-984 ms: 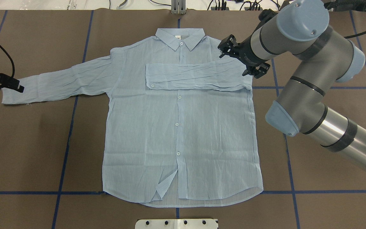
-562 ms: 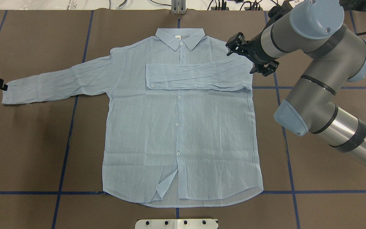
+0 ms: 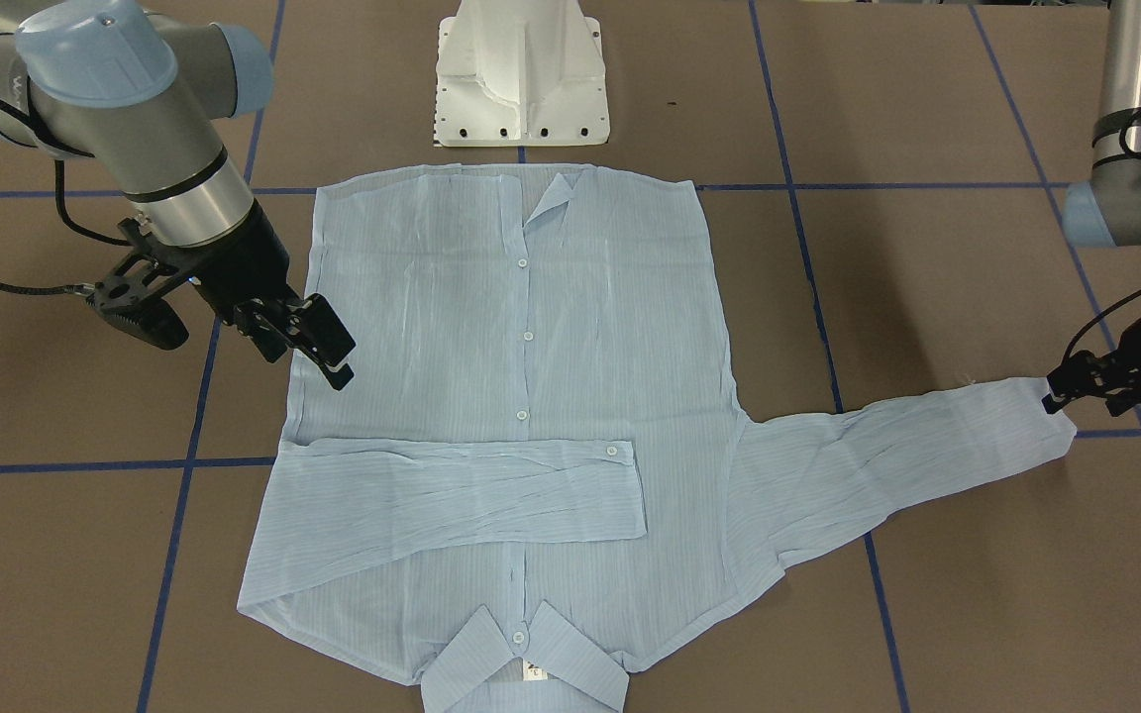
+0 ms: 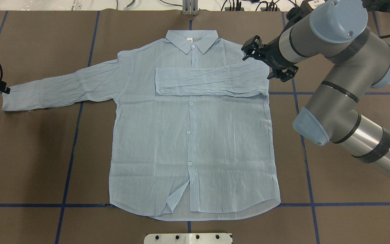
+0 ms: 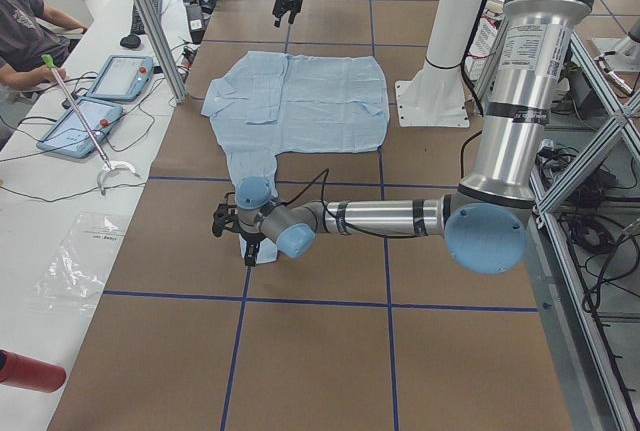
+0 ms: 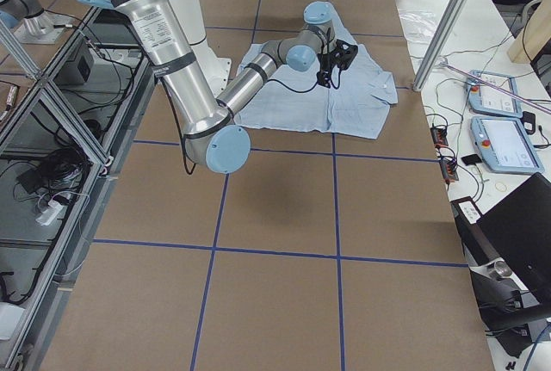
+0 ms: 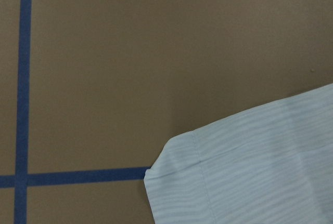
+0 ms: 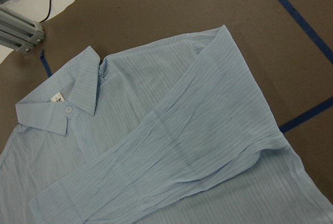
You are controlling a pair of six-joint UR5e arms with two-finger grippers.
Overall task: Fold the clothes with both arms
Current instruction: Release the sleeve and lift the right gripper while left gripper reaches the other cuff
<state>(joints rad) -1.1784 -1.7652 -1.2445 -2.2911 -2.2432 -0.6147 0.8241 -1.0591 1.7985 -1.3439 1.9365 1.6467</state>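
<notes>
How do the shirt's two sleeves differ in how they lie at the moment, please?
The folded sleeve lies across the chest, on top of the shirt; the outstretched sleeve lies straight out on the table. The folded sleeve's cuff ends near the button line; the outstretched sleeve's cuff lies by the left gripper. Both are flat, wrinkled and pale blue.

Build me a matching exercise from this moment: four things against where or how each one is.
1 right hand
2 left hand
3 collar
4 sleeve on robot's right

a folded across the chest
b at the outstretched sleeve's cuff
c open, beside the shirt shoulder
d white label showing inside

Pairs: 1-c, 2-b, 3-d, 4-a
</notes>
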